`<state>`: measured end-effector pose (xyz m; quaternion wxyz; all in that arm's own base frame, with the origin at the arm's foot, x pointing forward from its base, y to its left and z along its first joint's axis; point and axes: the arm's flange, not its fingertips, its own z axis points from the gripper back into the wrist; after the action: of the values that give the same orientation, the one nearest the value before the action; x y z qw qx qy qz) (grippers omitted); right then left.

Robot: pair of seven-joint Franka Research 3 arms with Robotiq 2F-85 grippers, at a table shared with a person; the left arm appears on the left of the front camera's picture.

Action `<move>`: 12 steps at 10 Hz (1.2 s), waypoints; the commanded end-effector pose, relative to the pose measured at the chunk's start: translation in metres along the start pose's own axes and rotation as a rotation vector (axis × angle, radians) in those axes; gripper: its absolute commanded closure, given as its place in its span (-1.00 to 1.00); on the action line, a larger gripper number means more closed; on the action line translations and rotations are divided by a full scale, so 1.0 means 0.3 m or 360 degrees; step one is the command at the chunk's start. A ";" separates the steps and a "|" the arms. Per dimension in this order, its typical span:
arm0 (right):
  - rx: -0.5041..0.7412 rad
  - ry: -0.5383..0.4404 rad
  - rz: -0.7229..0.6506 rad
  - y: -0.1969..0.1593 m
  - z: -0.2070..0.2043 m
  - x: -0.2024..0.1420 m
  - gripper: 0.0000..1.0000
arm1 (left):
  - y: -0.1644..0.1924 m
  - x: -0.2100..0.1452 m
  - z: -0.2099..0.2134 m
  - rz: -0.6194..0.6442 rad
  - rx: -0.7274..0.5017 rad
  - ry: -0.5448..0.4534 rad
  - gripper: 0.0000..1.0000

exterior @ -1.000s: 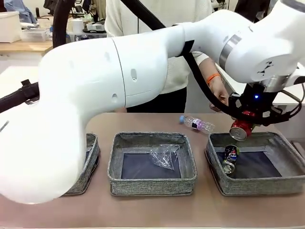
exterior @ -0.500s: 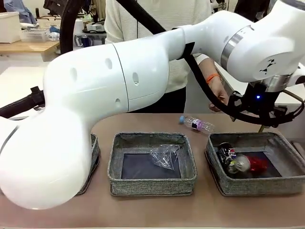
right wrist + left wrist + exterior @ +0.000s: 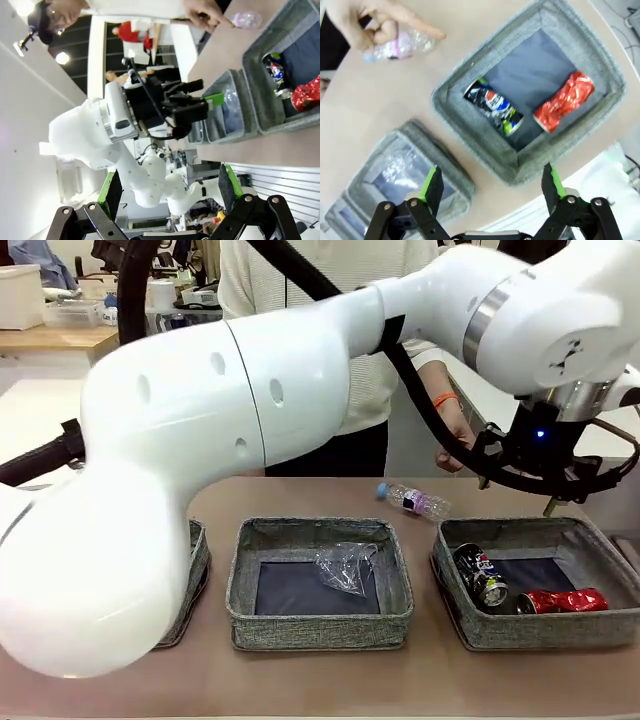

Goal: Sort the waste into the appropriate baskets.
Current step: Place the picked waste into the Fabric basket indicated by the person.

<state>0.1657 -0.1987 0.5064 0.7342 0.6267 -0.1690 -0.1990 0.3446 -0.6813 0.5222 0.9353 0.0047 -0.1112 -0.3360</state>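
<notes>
My left gripper (image 3: 525, 490) hangs open and empty above the right basket (image 3: 455, 605). In that basket lie the red can (image 3: 560, 601) and the dark blue-black can (image 3: 480, 575), side by side. The left wrist view looks straight down at the red can (image 3: 565, 100), the dark can (image 3: 495, 105) and the basket's rim (image 3: 470, 145) past my open left gripper (image 3: 491, 185). The small bottle (image 3: 415, 501) lies on the table behind the baskets. A clear plastic bag (image 3: 345, 567) rests in the middle basket (image 3: 318, 625). My right gripper (image 3: 168, 192) is open, raised far from the table.
A person's hand (image 3: 455, 445) points down beside the bottle, near my left gripper. The left basket (image 3: 192, 570) is mostly hidden behind my left arm (image 3: 250, 400), which crosses the whole table. The table's front strip (image 3: 420, 680) is bare.
My left gripper opened and let go of the red can, which dropped into the right basket and settled beside the dark can. The gripper has risen slightly.
</notes>
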 end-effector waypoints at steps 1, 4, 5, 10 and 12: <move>0.0008 0.0023 0.0015 -0.003 -0.002 0.014 -1.00 | 0.059 -0.044 0.127 -0.0034 0.0025 0.0165 -1.00; -0.0004 0.0065 -0.0002 0.003 -0.029 0.030 -1.00 | 0.189 -0.227 0.190 -0.0194 0.0150 0.0647 -1.00; -0.0027 0.0082 -0.0008 0.010 -0.049 0.042 -1.00 | 0.267 -0.261 0.203 -0.0136 0.0162 0.0712 -1.00; -0.0242 0.0340 -0.0039 0.102 -0.283 0.161 -1.00 | 0.637 -0.497 0.365 -0.0056 -0.0072 0.1022 -1.00; -0.0282 0.0419 -0.0031 0.140 -0.366 0.187 -1.00 | 0.747 -0.611 0.437 0.0149 -0.0170 0.0808 -1.00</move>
<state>0.2589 -0.1285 0.5208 0.8003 0.5820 -0.0563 -0.1327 0.3640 -0.4393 0.6579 0.9379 0.0599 0.1743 -0.2940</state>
